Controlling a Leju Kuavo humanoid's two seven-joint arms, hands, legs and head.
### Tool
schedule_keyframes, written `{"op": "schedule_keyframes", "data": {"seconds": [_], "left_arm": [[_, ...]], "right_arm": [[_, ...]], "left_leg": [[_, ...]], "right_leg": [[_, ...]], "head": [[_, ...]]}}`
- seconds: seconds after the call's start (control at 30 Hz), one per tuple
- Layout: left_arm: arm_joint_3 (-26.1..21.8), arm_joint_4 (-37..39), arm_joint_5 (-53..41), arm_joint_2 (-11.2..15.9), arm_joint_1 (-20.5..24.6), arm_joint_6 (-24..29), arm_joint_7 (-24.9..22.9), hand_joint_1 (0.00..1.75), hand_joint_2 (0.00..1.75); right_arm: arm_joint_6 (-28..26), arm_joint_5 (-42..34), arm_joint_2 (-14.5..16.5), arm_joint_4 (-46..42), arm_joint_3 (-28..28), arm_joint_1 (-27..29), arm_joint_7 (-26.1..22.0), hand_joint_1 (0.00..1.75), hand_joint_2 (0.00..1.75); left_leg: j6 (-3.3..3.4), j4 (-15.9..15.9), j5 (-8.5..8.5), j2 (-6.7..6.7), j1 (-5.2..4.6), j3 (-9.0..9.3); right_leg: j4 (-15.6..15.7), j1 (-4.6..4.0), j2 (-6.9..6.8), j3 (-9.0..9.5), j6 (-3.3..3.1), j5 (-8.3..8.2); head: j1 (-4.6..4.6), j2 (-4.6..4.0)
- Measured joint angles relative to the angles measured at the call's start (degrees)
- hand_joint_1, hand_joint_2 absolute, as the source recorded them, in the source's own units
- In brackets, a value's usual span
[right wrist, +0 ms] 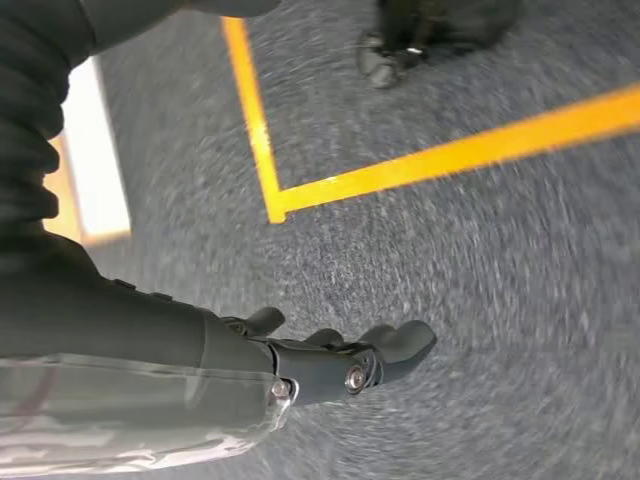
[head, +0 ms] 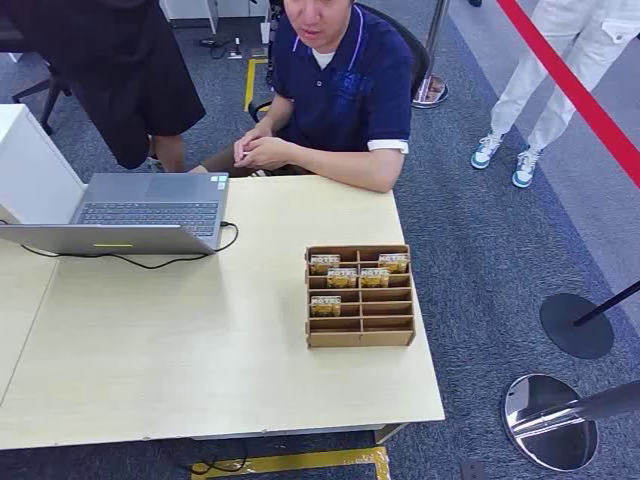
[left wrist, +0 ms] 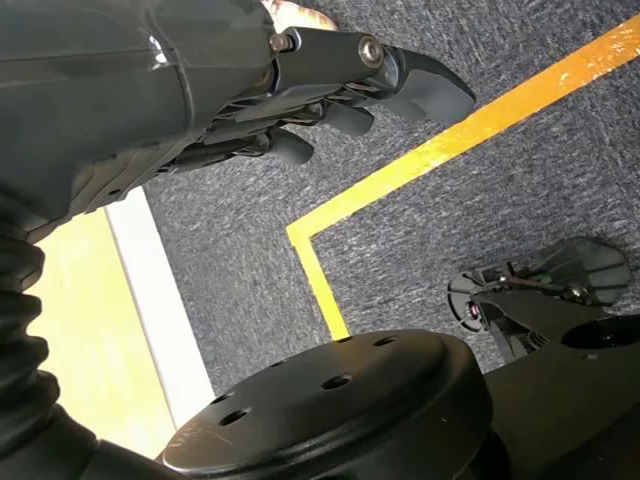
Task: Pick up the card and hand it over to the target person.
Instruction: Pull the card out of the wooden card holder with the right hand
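Left hand [left wrist: 332,90]: I see it in the left wrist view hanging over grey carpet, fingers [left wrist: 290,148] slightly curled but apart, thumb out straight; it holds nothing and touches nothing. A yellow floor line [left wrist: 453,140] runs under it.

Right hand [right wrist: 332,360]: same posture in the right wrist view, fingers loosely extended and spread, nothing held, above carpet and another corner of yellow line [right wrist: 275,205]. This view is motion-blurred, so I cannot make out fine finger detail.

Rack [head: 360,296]: a brown slotted wooden rack, my landmark, sits flat on the table [head: 189,360], towards its right edge. It is divided into two columns of narrow slots. I count five cards [head: 342,278] standing in it: one in each column of the row second from the far end, one in each column of the next row nearer me, touching across the middle divider, and one alone in the left column two rows nearer still. The remaining near slots hold no cards. Print on the cards is too small to read.

Person [head: 340,90]: seated beyond the rack at the table's far edge, blue polo shirt, hands clasped on the table edge, well apart from the rack.

Laptop [head: 151,210]: open, left of the rack and well apart from it, with a black cable [head: 136,262] trailing beside it.
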State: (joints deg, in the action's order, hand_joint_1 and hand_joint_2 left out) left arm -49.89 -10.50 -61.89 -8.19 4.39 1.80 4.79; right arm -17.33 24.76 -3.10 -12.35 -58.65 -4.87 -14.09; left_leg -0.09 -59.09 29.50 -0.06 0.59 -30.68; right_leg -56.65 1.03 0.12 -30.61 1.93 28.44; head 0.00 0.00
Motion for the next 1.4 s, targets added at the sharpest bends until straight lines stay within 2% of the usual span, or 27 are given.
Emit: {"op": "schedule_keyframes", "data": {"seconds": [0.07, 0.2, 0.4, 0.57, 0.7, 0.77, 1.0, 1.17, 1.4], "left_arm": [[-0.1, 0.0, 0.0, 0.0, 0.0, 0.1, -0.1, 0.0, 1.75], [-0.8, -0.1, 0.2, -0.4, 0.0, 0.7, -0.9, 0.0, 1.75], [-1.4, -0.2, 0.1, -0.4, 0.1, 1.2, -1.2, 0.0, 1.75], [-1.9, -0.2, 0.1, -0.2, 0.4, 1.1, -1.5, 0.0, 1.75], [-2.5, -0.3, 0.2, -0.2, 0.6, 1.2, -2.0, 0.0, 1.75], [-2.9, -0.3, 0.4, -0.3, 0.6, 1.3, -2.2, 0.0, 1.75], [-4.2, -0.3, 0.6, -0.3, 0.4, 1.6, -2.4, 0.0, 1.75], [-4.5, -0.3, 0.3, -0.3, 0.4, 1.5, -2.2, 0.0, 1.75], [-4.7, -0.3, -0.2, -0.3, 0.3, 1.2, -1.7, 0.0, 1.75]], "right_arm": [[0.6, -0.8, -0.5, -0.1, -0.8, -0.1, -1.0, 0.0, 1.75], [5.6, -6.7, -2.2, -1.4, -6.2, -1.0, -11.1, 0.0, 1.75], [13.6, -11.7, -3.8, -5.0, -8.5, -4.3, -22.5, 0.0, 1.75], [20.4, -16.2, -3.1, -11.7, -6.8, -6.7, -25.8, 0.0, 1.75], [25.5, -23.0, 0.7, -24.4, -2.0, -6.2, -25.9, 0.0, 1.75], [26.2, -26.2, 2.8, -31.6, 1.7, -5.1, -25.9, 0.0, 1.75], [22.1, -31.8, 7.9, -56.0, 17.5, 1.0, -25.7, 0.0, 1.75], [15.4, -27.3, 10.3, -71.1, 26.4, 5.5, -24.7, 0.0, 1.75], [7.4, -12.2, 11.3, -86.2, 41.0, 11.9, -21.6, 0.0, 1.75]], "left_leg": [[0.0, 0.0, 0.0, 0.01, 0.0, 0.0], [0.0, 0.0, 0.0, 0.03, 0.01, 0.01], [0.0, 0.0, -0.01, 0.02, 0.01, 0.01], [0.0, 0.0, -0.01, -0.01, 0.01, 0.01], [0.0, 0.0, -0.01, 0.02, 0.01, 0.01], [0.0, 0.0, -0.01, 0.04, 0.01, 0.02], [0.0, 0.0, -0.02, 0.02, 0.01, 0.02], [0.01, 0.0, -0.03, -0.06, -0.02, 0.01], [0.0, 0.0, -0.02, 0.03, 0.0, -0.01]], "right_leg": [[0.0, 0.0, 0.01, 0.0, 0.0, 0.0], [0.0, -0.01, 0.03, 0.0, -0.02, -0.01], [0.0, -0.01, 0.02, 0.01, -0.02, -0.01], [0.0, 0.0, 0.0, 0.02, 0.0, 0.0], [0.0, -0.01, 0.02, 0.01, -0.02, -0.02], [0.0, -0.02, 0.03, 0.01, -0.03, -0.02], [0.0, -0.01, 0.02, 0.02, -0.03, -0.03], [0.0, 0.02, -0.07, 0.03, 0.01, 0.0], [0.0, 0.0, 0.01, 0.0, -0.02, -0.02]], "head": [[0.0, 0.0], [0.0, 0.0], [0.0, 0.0], [0.0, 0.0], [0.0, 0.0], [0.0, 0.0], [0.0, 0.0], [0.0, 0.0], [0.0, 0.0]]}}
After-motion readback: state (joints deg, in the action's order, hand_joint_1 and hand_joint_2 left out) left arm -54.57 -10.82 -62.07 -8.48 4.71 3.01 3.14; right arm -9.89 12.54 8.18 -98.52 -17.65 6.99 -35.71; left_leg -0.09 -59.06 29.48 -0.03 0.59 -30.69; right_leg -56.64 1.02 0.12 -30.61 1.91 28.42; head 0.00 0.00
